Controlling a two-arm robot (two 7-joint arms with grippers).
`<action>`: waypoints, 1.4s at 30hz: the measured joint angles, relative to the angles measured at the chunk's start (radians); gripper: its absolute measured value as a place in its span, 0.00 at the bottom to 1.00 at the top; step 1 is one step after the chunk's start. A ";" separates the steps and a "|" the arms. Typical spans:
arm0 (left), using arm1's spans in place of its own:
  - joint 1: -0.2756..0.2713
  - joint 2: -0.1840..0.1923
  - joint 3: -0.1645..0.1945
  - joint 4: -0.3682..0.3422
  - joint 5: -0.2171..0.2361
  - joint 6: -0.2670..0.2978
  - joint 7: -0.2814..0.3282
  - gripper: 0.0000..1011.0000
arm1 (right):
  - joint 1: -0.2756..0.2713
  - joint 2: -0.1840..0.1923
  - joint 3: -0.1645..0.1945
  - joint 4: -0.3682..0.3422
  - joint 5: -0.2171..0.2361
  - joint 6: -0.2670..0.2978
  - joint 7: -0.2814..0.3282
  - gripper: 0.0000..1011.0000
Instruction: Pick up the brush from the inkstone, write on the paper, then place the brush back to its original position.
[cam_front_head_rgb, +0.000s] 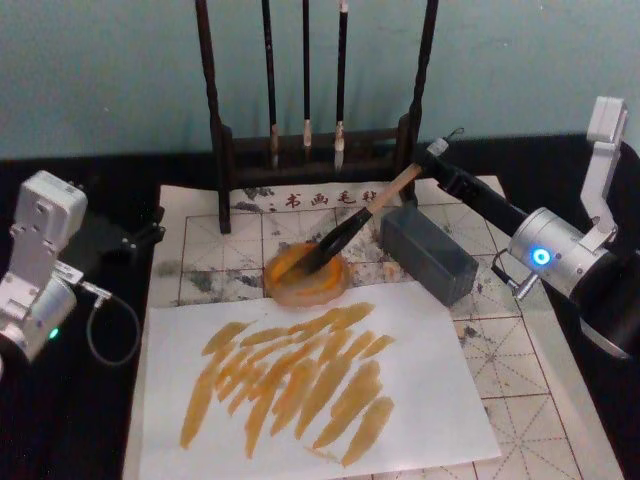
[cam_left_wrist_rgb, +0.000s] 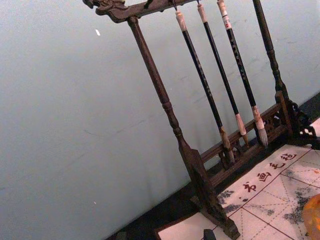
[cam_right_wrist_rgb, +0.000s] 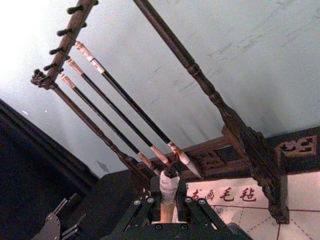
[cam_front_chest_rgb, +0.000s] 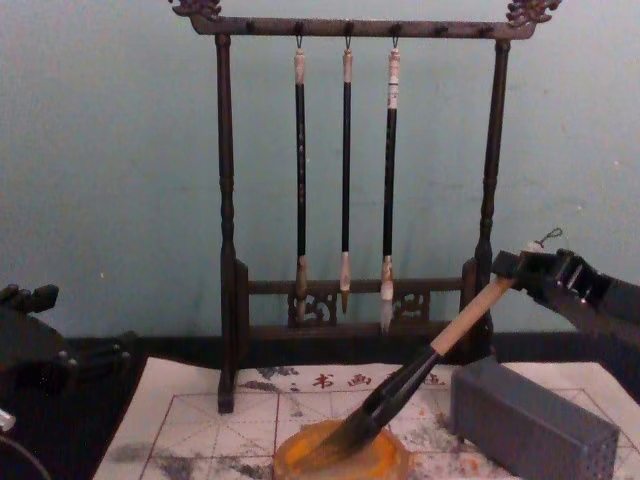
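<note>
The brush (cam_front_head_rgb: 350, 230) leans with its dark bristles in the round orange inkstone (cam_front_head_rgb: 288, 290) and its pale handle rising to the back right. My right gripper (cam_front_head_rgb: 432, 155) is shut on the handle's top end; in the right wrist view the whitish end cap (cam_right_wrist_rgb: 169, 186) sits between the fingers. In the chest view the brush (cam_front_chest_rgb: 420, 370) slants from the inkstone (cam_front_chest_rgb: 290, 465) up to the right gripper (cam_front_chest_rgb: 512, 272). The paper (cam_front_head_rgb: 520, 350), gridded in red, lies under it all. A plain white sheet (cam_front_head_rgb: 430, 400) with amber strokes lies on the paper. My left gripper (cam_front_head_rgb: 135, 238) is parked at the table's left.
A dark wooden brush rack (cam_front_head_rgb: 310, 150) with three thin hanging brushes (cam_front_chest_rgb: 345, 170) stands behind the inkstone. A grey rectangular block (cam_front_head_rgb: 430, 255) lies just right of the inkstone, under the slanted handle. A teal wall closes the back.
</note>
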 joint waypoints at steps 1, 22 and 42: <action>0.000 0.000 0.000 0.000 0.000 0.000 0.000 0.99 | -0.001 -0.001 0.002 0.001 0.003 0.002 -0.002 0.19; 0.000 0.000 0.000 0.000 0.000 0.000 0.000 0.99 | -0.029 0.007 0.020 0.007 0.057 0.039 -0.051 0.19; 0.000 0.000 0.000 0.000 0.000 0.000 0.000 0.99 | -0.040 0.014 0.012 0.009 0.084 0.050 -0.089 0.19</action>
